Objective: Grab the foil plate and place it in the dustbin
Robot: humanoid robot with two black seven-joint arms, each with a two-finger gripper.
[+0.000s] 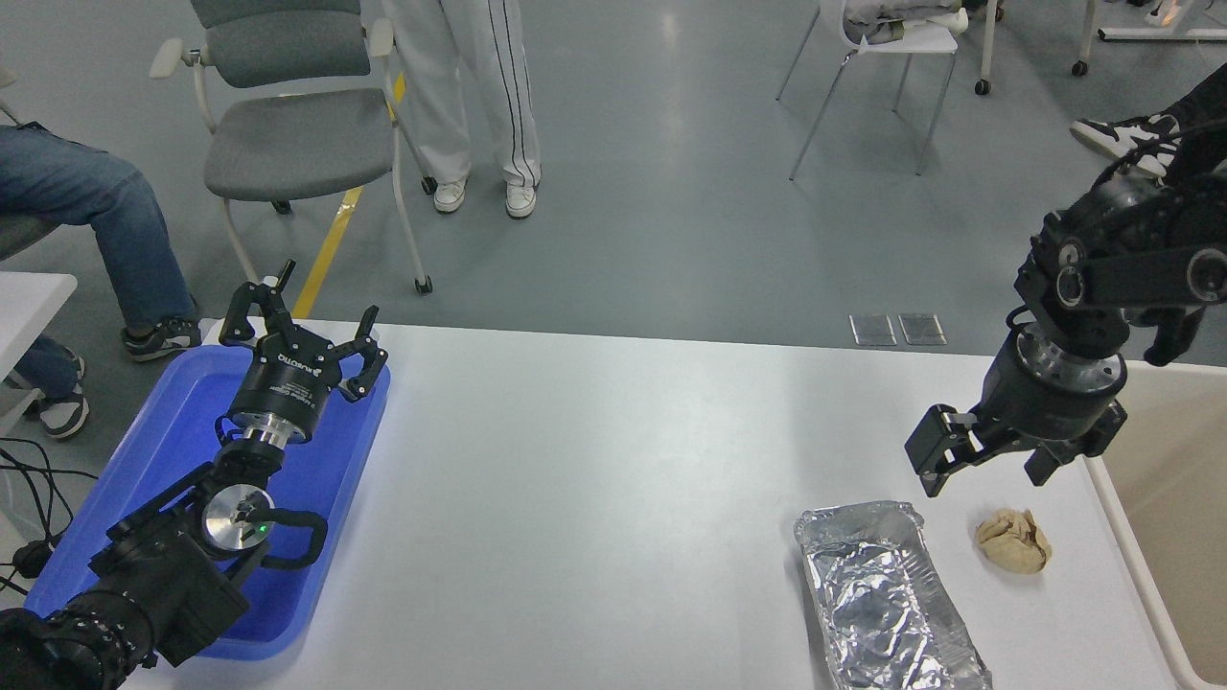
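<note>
On the white table (613, 460), near its right front corner, the foil plate (887, 599) lies flat, its near end cut off by the frame edge. Crumpled tan paper ball (1013, 540) sits just beside it, to the right, apart. Right gripper (987, 460) hangs above the table behind plate and ball, fingers spread, holding nothing. Dustbin (1165, 517) stands at the table's right edge, partly out of frame. Left gripper (302, 331) is parked over the blue tray (163, 450), fingers open, empty.
</note>
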